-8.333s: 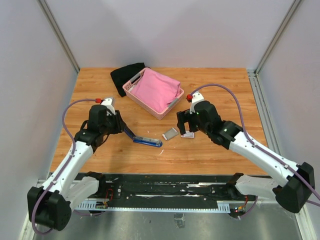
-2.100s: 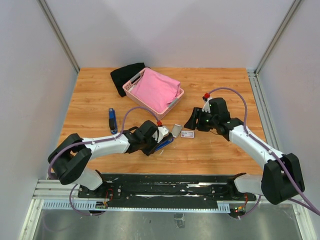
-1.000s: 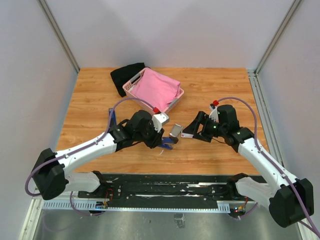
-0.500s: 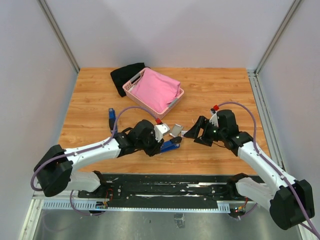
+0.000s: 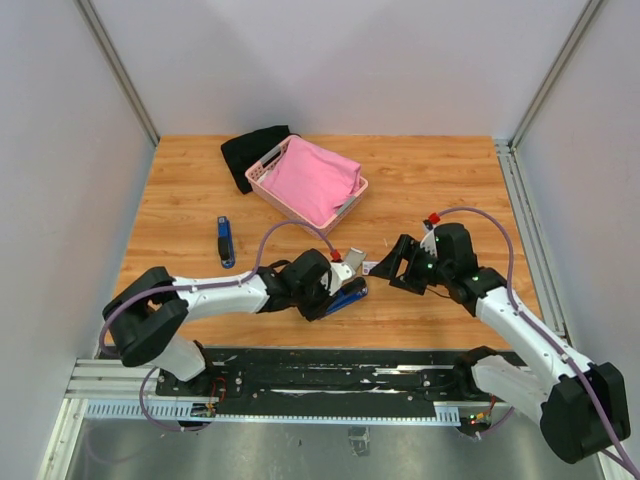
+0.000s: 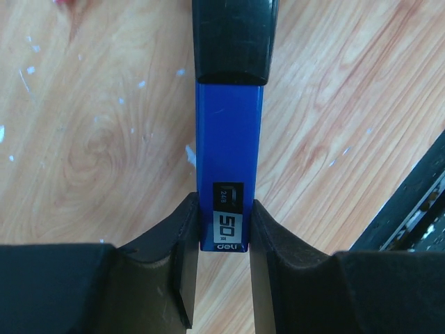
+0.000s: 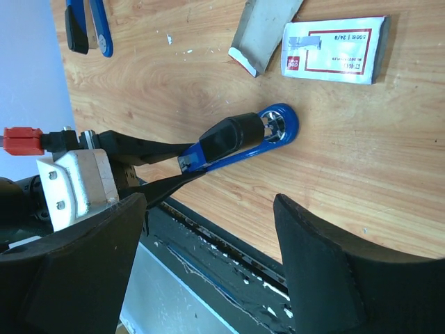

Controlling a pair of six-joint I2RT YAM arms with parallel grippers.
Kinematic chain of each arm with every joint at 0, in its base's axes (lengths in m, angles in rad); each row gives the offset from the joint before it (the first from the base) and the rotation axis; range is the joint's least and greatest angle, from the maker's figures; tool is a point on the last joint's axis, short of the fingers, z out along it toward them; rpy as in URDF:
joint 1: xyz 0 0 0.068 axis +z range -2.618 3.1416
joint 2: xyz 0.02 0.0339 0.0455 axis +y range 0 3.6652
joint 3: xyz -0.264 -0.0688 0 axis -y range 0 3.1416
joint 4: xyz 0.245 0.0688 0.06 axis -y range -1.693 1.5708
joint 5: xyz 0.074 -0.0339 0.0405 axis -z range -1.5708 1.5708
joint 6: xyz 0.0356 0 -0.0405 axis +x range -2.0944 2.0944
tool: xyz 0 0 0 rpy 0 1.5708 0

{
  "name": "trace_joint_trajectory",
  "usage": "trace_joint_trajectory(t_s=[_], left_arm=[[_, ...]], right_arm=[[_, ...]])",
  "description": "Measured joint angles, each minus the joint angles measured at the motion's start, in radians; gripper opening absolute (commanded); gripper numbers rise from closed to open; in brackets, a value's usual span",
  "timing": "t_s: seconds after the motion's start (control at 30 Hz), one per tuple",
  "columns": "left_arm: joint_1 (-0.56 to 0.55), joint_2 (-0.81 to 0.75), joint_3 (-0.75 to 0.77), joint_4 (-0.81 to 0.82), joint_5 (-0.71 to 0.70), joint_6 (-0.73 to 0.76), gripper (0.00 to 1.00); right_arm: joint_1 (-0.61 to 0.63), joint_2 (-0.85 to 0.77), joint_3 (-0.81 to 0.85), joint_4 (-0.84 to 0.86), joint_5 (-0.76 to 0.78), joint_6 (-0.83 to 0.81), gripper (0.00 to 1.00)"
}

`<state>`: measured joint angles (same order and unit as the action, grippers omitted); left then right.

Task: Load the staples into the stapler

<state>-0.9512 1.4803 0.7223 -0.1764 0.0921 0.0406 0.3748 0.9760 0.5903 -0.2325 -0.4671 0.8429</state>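
A blue stapler with a black top (image 5: 350, 296) lies low on the wood near the front middle. My left gripper (image 5: 333, 290) is shut on its end; in the left wrist view both fingers (image 6: 174, 243) press the sides of the blue stapler (image 6: 229, 139). An open, empty grey tray lies just behind it next to the white carton with red print (image 5: 376, 267). My right gripper (image 5: 397, 268) is open and empty, hovering by the carton. The right wrist view shows the tray (image 7: 264, 28), carton (image 7: 334, 50) and stapler (image 7: 240, 142).
A second blue and black stapler-like tool (image 5: 224, 242) lies at the left. A pink basket (image 5: 262, 180) holding pink cloth stands at the back, with a black cloth (image 5: 250, 150) behind it. The table's front edge and black rail (image 5: 330, 370) are close.
My left gripper has shifted well to the right and toward the front with the stapler in it, its arm lying lower. The right arm has moved a little lower and turned.
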Motion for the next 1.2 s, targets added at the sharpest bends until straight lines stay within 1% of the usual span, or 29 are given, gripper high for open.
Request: trace_joint_trajectory(t_s=[0.17, 0.33, 0.43, 0.5, 0.53, 0.63, 0.7, 0.8, 0.83, 1.0, 1.2], left_arm=[[-0.013, 0.051, 0.044, -0.006, -0.003, -0.021, 0.45], [-0.015, 0.082, 0.057, -0.008, -0.001, -0.042, 0.55], [-0.018, 0.093, 0.068, -0.008, 0.0, -0.051, 0.58], [-0.021, 0.098, 0.073, -0.011, -0.002, -0.056, 0.58], [-0.022, 0.1, 0.075, -0.011, -0.002, -0.058, 0.53], [-0.022, 0.108, 0.082, -0.013, -0.012, -0.069, 0.28], [-0.022, 0.112, 0.087, -0.013, -0.013, -0.071, 0.16], [-0.025, 0.109, 0.09, -0.013, -0.014, -0.079, 0.02], [-0.026, 0.108, 0.09, -0.013, -0.013, -0.08, 0.0], [-0.026, 0.083, 0.074, -0.018, -0.004, -0.098, 0.0], [-0.027, -0.022, 0.05, -0.046, 0.031, -0.137, 0.0]], right_arm=[[0.0, -0.024, -0.013, 0.005, 0.008, 0.002, 0.76], [0.0, -0.042, -0.024, 0.005, 0.02, 0.006, 0.76], [0.0, -0.046, -0.026, 0.006, 0.024, 0.01, 0.75], [0.0, -0.047, -0.027, 0.008, 0.024, 0.013, 0.75], [0.0, -0.047, -0.027, 0.01, 0.025, 0.014, 0.75], [0.0, -0.05, -0.029, 0.013, 0.028, 0.015, 0.75], [0.0, -0.05, -0.035, 0.019, 0.032, 0.019, 0.76], [0.0, -0.05, -0.051, 0.023, 0.032, 0.025, 0.77], [0.0, -0.049, -0.056, 0.023, 0.033, 0.026, 0.78], [0.0, -0.047, -0.061, 0.019, 0.037, 0.024, 0.78], [0.0, -0.024, -0.061, -0.007, 0.044, 0.017, 0.79]])
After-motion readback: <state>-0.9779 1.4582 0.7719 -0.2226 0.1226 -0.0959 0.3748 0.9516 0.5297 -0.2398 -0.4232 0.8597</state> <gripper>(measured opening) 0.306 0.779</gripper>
